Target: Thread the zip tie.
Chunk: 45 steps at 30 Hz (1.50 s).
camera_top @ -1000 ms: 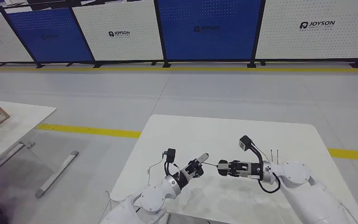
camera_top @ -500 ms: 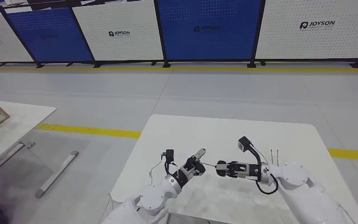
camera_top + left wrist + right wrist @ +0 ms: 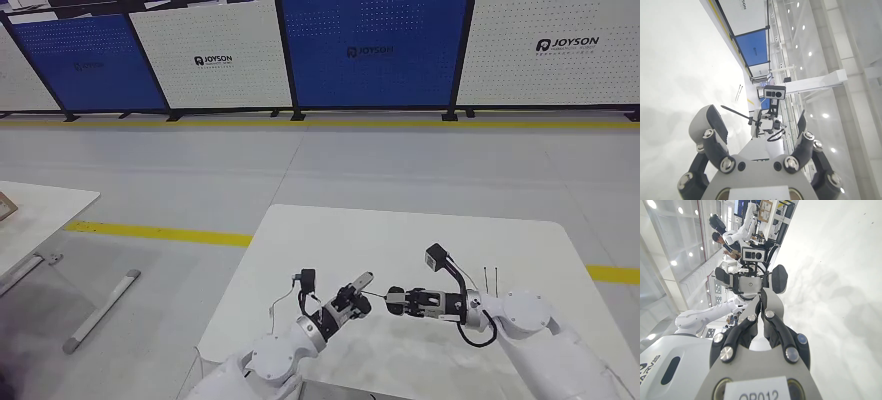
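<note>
Zip tie [image 3: 736, 113] sticks out from the right end effector [image 3: 761, 294], which is pinched closed on one end of it, over the tabletop [image 3: 400, 240]. Its free tip points toward the left end effector [image 3: 759, 121], spread wide and holding nothing. The risk, as I judge it, is that the strap is thin and supported at one end only. A closing left finger could knock the tip aside instead of catching it, or lever the tie round in the right grip. Two spare ties [image 3: 738, 92] lie close together.
</note>
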Available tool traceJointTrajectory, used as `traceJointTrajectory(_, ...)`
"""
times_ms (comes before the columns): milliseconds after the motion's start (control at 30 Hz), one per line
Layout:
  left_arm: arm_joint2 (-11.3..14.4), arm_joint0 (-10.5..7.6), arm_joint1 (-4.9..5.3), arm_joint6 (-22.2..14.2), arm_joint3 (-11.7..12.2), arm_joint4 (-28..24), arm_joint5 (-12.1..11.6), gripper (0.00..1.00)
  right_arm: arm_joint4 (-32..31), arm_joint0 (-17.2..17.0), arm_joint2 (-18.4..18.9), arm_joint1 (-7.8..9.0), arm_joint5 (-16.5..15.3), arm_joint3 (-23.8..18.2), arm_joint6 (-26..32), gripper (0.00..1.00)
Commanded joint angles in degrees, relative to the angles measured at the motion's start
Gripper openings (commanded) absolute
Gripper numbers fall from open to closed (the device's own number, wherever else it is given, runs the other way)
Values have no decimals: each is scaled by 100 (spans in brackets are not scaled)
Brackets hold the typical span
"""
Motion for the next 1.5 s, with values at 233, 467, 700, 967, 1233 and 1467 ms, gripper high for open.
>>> traceJointTrajectory(233,-105,8,-31,-184,91,-103,-21,19,0,0,0,0,0,0,0,0)
traceJointTrajectory(467,-134,10,-62,-228,124,-28,-82,0,0,0,0,0,0,0,0,0)
traceJointTrajectory(700,-168,35,-77,-340,136,158,-160,13,0,0,0,0,0,0,0,0)
traceJointTrajectory(967,-221,101,-79,-518,114,336,-224,37,0,0,0,0,0,0,0,0)
traceJointTrajectory(1233,-311,150,-83,-681,120,343,-296,18,0,0,0,0,0,0,0,0)
traceJointTrajectory(1467,-371,174,-93,-840,129,282,-362,3,0,0,0,0,0,0,0,0)
